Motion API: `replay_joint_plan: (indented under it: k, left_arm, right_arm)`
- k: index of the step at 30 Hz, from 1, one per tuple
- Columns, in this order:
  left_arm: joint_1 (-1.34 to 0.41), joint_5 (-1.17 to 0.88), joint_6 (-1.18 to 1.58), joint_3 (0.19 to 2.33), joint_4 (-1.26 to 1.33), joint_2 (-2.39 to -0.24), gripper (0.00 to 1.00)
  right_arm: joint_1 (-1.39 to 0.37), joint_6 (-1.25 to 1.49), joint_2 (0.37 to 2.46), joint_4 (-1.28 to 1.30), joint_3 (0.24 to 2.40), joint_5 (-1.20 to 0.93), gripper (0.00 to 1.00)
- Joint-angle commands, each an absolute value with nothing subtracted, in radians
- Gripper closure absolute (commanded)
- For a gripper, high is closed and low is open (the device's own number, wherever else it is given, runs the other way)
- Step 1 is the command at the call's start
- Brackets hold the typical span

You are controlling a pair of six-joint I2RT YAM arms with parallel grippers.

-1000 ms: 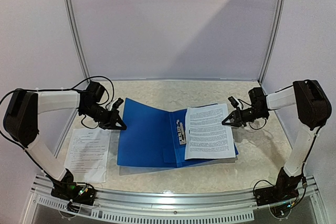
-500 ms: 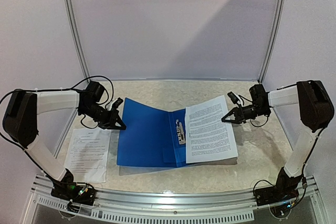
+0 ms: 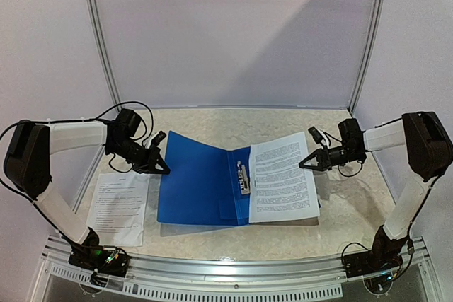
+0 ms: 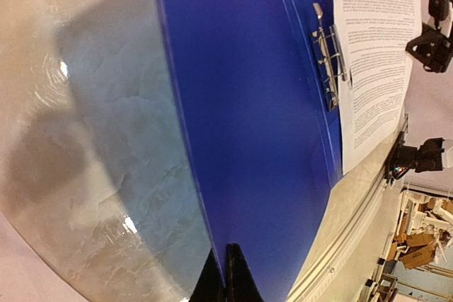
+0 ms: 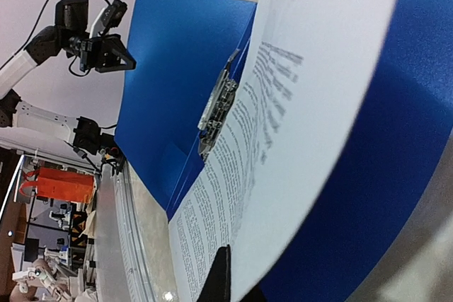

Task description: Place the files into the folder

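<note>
The blue folder (image 3: 198,182) lies open on the table, its metal clip (image 3: 245,177) at the spine. My left gripper (image 3: 165,170) is shut on the outer edge of the folder's left cover (image 4: 255,125), one finger on each side of it, as the left wrist view (image 4: 226,281) shows. My right gripper (image 3: 304,164) is shut on the right edge of a printed file sheet (image 3: 279,178). It holds that edge a little above the folder's right half (image 5: 396,175), and the sheet (image 5: 283,125) curves down toward the clip (image 5: 216,111).
A second printed sheet (image 3: 119,206) lies flat on the table left of the folder, near the left arm's base. A metal rail (image 3: 233,274) runs along the table's front edge. White walls close in the back and both sides.
My right gripper has raised the sheet's right edge and shifted slightly right. The sheet now sits straighter over the folder's right half. The left arm has not moved.
</note>
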State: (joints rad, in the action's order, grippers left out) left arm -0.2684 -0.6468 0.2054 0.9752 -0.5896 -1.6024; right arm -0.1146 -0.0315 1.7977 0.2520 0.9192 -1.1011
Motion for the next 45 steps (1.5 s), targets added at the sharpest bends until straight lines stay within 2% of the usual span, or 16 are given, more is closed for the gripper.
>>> replay_joint_plan:
  k: [1,5,14,35,38,45]
  left_arm:
    - [-0.278,-0.625,0.180,0.995,-0.589,-1.580,0.97]
    - [-0.280,-0.626,0.180,0.998,-0.591,-1.585,0.98]
    - [-0.281,-0.624,0.177,1.002,-0.594,-1.584,0.98]
    - [-0.288,-0.624,0.170,1.009,-0.599,-1.587,0.99]
    - [-0.289,-0.624,0.167,1.012,-0.601,-1.589,0.99]
    - [-0.294,-0.621,0.161,1.018,-0.607,-1.587,0.99]
  right_arm:
    - [-0.112,-0.054,1.665,0.254,0.856,-1.108,1.00]
    - [-0.112,-0.032,1.610,0.218,0.840,-1.130,1.00]
    - [-0.128,0.026,1.716,0.192,0.889,-1.125,1.00]
    - [-0.156,0.143,1.815,0.077,0.933,-1.089,1.00]
    - [-0.163,0.134,1.842,0.127,0.987,-1.082,1.00]
    - [-0.190,-0.055,1.956,0.433,1.165,-1.024,1.00]
